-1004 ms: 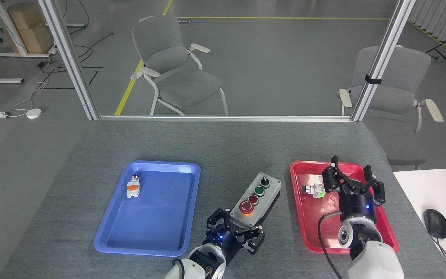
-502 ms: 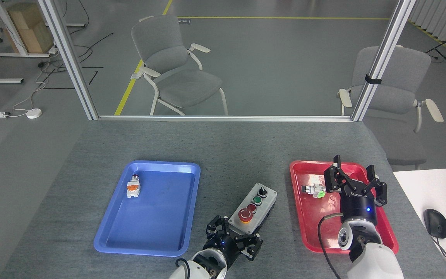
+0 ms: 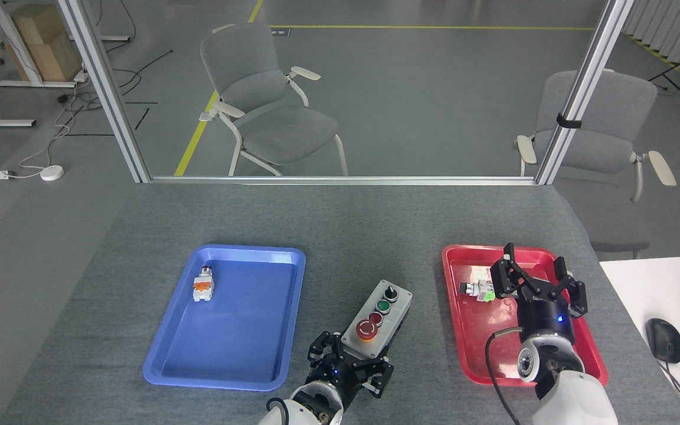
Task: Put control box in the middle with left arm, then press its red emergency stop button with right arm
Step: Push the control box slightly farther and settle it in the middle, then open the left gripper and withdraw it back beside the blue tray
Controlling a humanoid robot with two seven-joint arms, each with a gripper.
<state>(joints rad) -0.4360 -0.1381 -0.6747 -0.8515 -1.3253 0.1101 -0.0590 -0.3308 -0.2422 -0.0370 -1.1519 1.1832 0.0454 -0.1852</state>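
Observation:
The control box (image 3: 377,319) is a grey oblong with a black selector, a green button and a red emergency stop button (image 3: 366,330) at its near end. It is over the bare grey table surface (image 3: 428,354) between the two trays, angled toward the far right. My left gripper (image 3: 349,367) comes in from the bottom edge and is shut on the box's near end, one finger on each side. My right gripper (image 3: 533,278) hovers open over the red tray (image 3: 481,348), apart from the box.
The blue tray (image 3: 228,348) at the left holds a small white and orange switch part (image 3: 203,284). A small part with a green piece (image 3: 479,290) lies in the red tray. A white desk (image 3: 670,295) with a mouse (image 3: 664,339) adjoins the right. Chairs stand beyond the far edge.
My left gripper has drawn the control box back toward the near edge and slightly left. The right gripper has stayed over the red tray, shifting only slightly.

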